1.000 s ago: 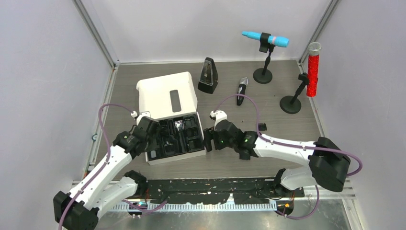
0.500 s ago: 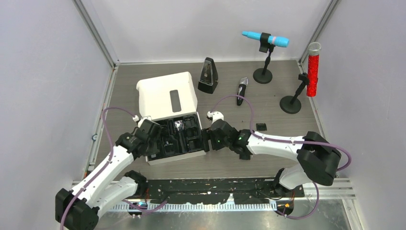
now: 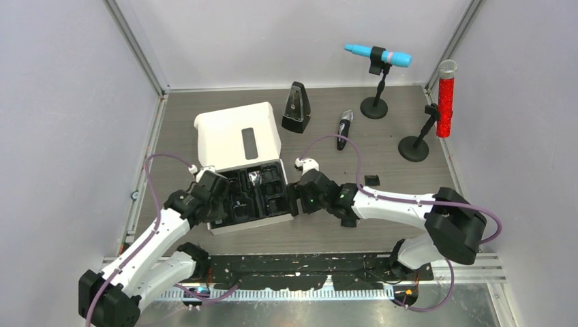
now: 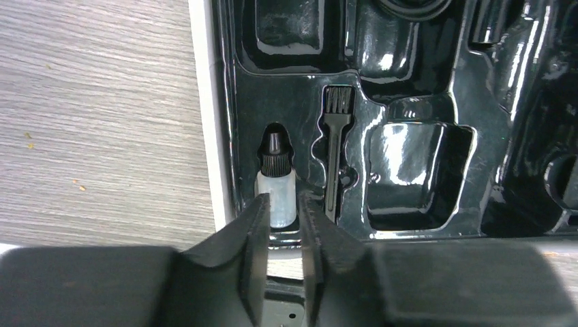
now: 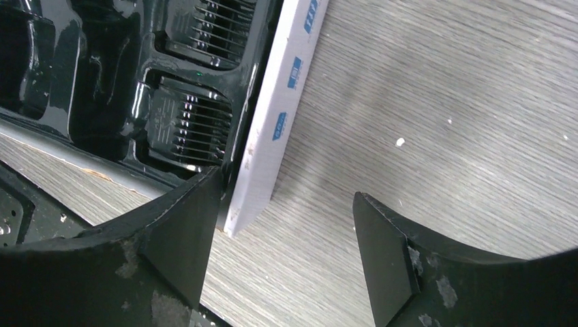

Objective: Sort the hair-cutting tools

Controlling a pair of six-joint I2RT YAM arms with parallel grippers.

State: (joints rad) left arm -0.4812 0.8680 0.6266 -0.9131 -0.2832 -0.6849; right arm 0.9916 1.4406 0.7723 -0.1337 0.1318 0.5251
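Note:
The tiny bottle, clear with a black cap, lies in a slot at the left edge of the black tray. My left gripper stands narrow, its tips just above the bottle's base. A small black brush lies in the slot beside it. Two comb guards sit in pockets on the tray's right side. My right gripper is open and straddles the white box wall: one finger is over the tray, the other over the table. The clipper and a loose comb guard lie on the table.
The white box lid lies open behind the tray. A black metronome stands right of the lid. The blue microphone and the red microphone stand on round bases at the back right.
My right arm has dipped slightly, its gripper still at the box's right wall. The left gripper has held its place at the bottle.

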